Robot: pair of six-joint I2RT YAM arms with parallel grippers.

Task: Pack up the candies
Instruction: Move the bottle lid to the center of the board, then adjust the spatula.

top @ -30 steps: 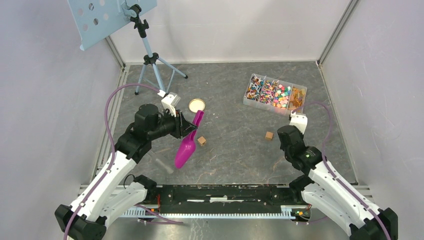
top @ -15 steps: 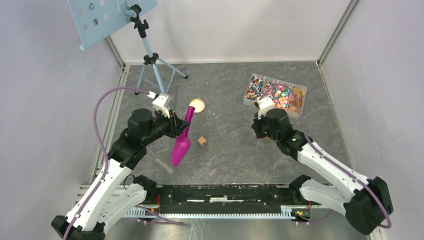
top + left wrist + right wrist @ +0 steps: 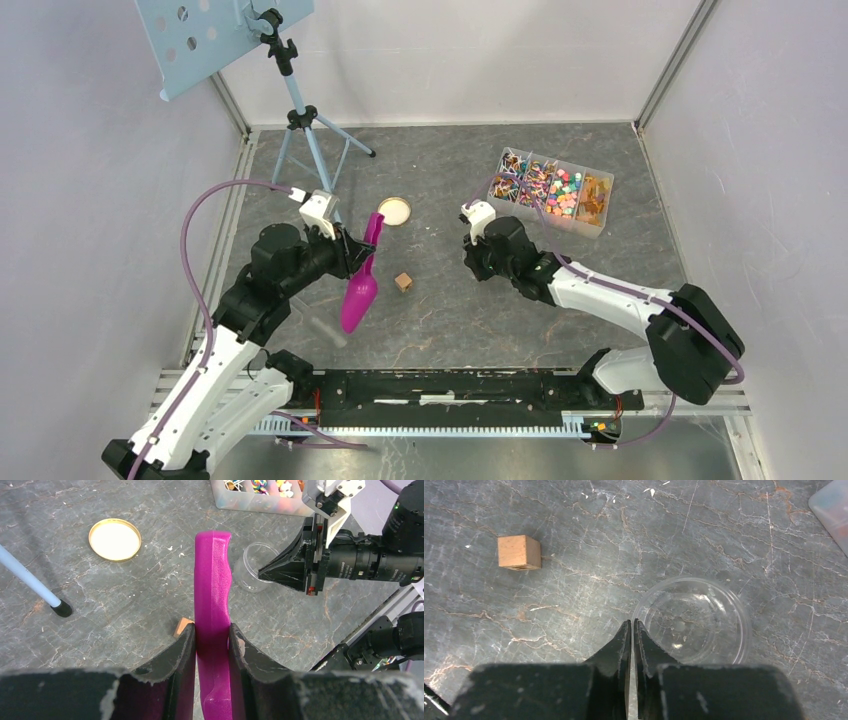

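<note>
Left gripper [image 3: 212, 645]: jaws clamped on the handle of the magenta scoop [image 3: 361, 290], bowl hanging toward the near side.
Gold lid [image 3: 394, 210]: flat on the table, just beyond the scoop.
Wooden cube [image 3: 403, 282]: right of the scoop, apart from it.
Right gripper [image 3: 632, 635]: jaws together, empty, close to the clear jar [image 3: 696, 620].
Step in hand: likely reaching for the empty jar; keep it upright and steady.
Candies [image 3: 545, 186]: in the divided clear box [image 3: 598, 213] at far right, well apart from the left gripper.
</note>
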